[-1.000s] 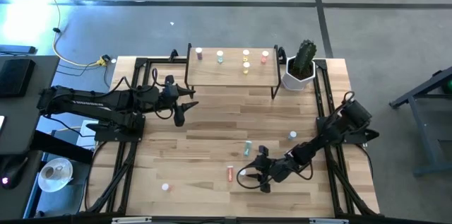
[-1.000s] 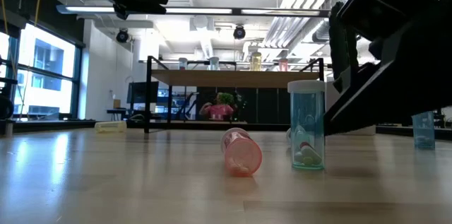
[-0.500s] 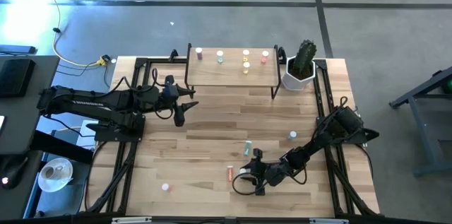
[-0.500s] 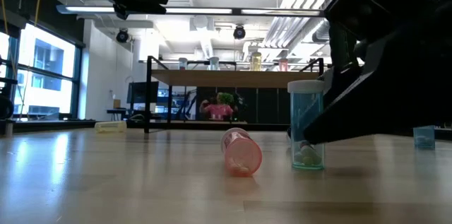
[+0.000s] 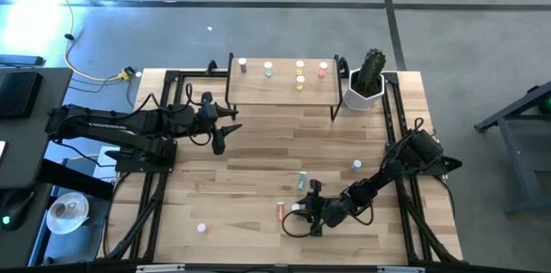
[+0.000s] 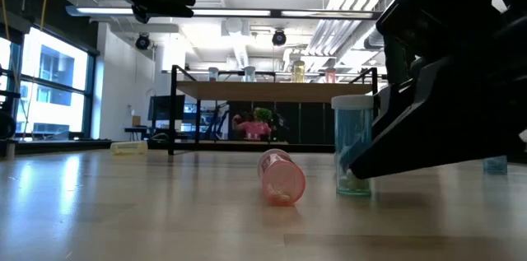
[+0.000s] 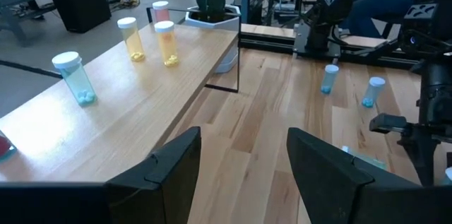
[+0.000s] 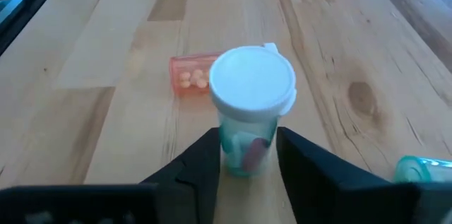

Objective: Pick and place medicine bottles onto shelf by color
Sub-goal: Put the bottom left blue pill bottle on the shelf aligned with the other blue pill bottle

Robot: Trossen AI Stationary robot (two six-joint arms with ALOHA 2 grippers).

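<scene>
A teal medicine bottle (image 8: 251, 90) with a white cap stands upright on the table near its front edge, and my right gripper (image 8: 247, 136) is shut on it. Just beyond it a red bottle (image 8: 191, 75) lies on its side. The shelf (image 5: 282, 90) stands at the table's far edge with several bottles upright on it. My left gripper (image 7: 244, 167) hovers open on the left, short of the shelf, and holds nothing. My right gripper pinches the teal bottle's lower body (image 8: 248, 150) between its two fingers, one on each side, below the cap. The fingers slant down from the table's right side. The bottle stays upright with its base on the table (image 6: 354, 191).
A green bottle (image 5: 301, 180) lies on its side behind my right gripper. A blue bottle (image 5: 356, 165) stands farther right, and another small one (image 5: 201, 228) sits near the front left. A white pot with a cactus (image 5: 368, 83) stands beside the shelf's right end.
My right gripper has slid a little toward the table's left edge and sunk slightly. Its fingers have come to either side of the upright teal bottle.
</scene>
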